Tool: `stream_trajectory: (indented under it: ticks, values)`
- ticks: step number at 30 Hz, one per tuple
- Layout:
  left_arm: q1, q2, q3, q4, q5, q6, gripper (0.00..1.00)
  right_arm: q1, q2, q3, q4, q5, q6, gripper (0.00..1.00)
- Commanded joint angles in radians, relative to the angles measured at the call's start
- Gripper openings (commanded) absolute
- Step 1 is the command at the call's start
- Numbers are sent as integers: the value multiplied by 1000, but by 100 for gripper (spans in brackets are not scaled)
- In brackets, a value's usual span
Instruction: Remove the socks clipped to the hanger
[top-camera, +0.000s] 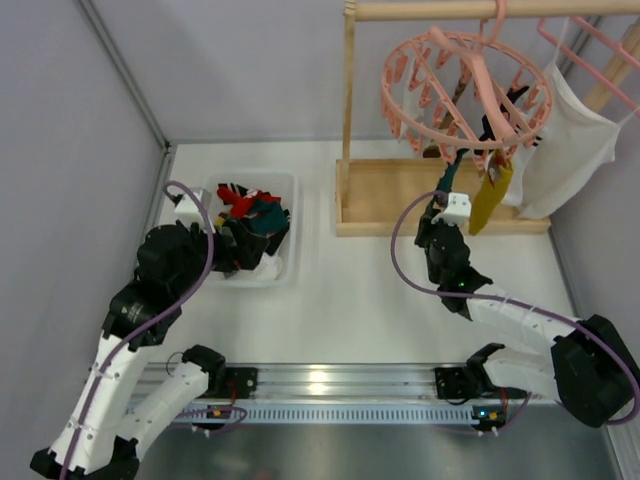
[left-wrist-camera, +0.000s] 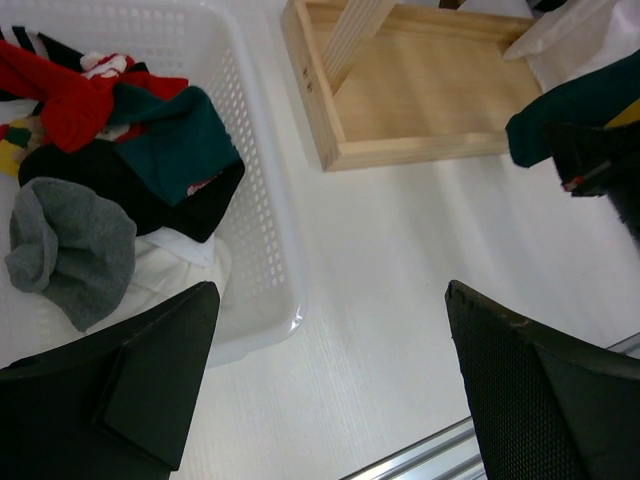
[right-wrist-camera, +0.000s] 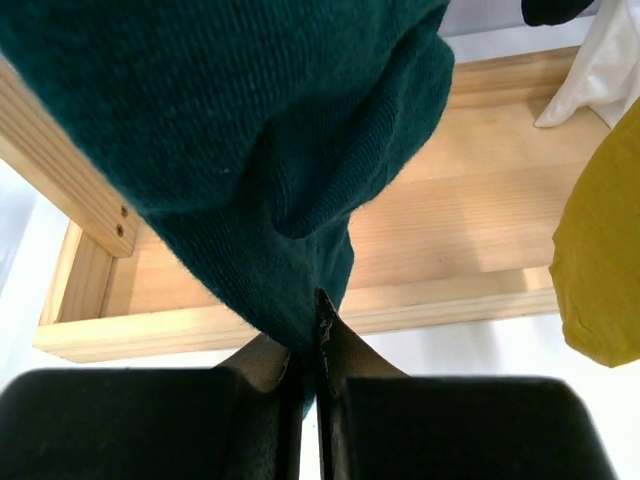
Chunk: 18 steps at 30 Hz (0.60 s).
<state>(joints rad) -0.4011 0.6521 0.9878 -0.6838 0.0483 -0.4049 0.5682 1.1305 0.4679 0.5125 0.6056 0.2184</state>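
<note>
hanger: round pink ring with pegs, hung by its hook, at 1 o'clock in the top view.
teal sock: limp, under the ring's 6 o'clock edge, tip pinched by right claw.
mustard sock: limp, at 3 o'clock of it.
black sock: at the ring's 4 o'clock.

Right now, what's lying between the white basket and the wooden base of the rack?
Nothing: only a bare strip of white table separates the basket from the wooden base, clear in the top external and left wrist views.
</note>
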Motion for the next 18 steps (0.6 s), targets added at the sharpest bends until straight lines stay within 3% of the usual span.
stream_trajectory:
  ticks: [1, 6, 9, 10, 11, 14, 18]
  values:
    - [-2, 58, 133, 63, 12, -49, 99, 31, -31, -9, 116, -3, -11, 0]
    - [-5, 210, 377, 69, 84, -124, 99, 139, -63, -2, 72, 49, 1, 0]
    - [-70, 329, 504, 82, -5, -127, 99, 211, -57, 12, 55, 95, 22, 0]
    - [-105, 406, 543, 81, -49, -118, 99, 241, -57, 14, 54, 106, 32, 0]
    - [-208, 446, 589, 81, -179, -85, 98, 252, -52, 14, 55, 103, 53, 0]
    - [-435, 605, 754, 79, -313, -10, 99, 292, -44, 15, 58, 105, 79, 0]
    - [-505, 794, 955, 89, -225, -11, 99, 329, -84, -26, 96, 44, 143, 0]
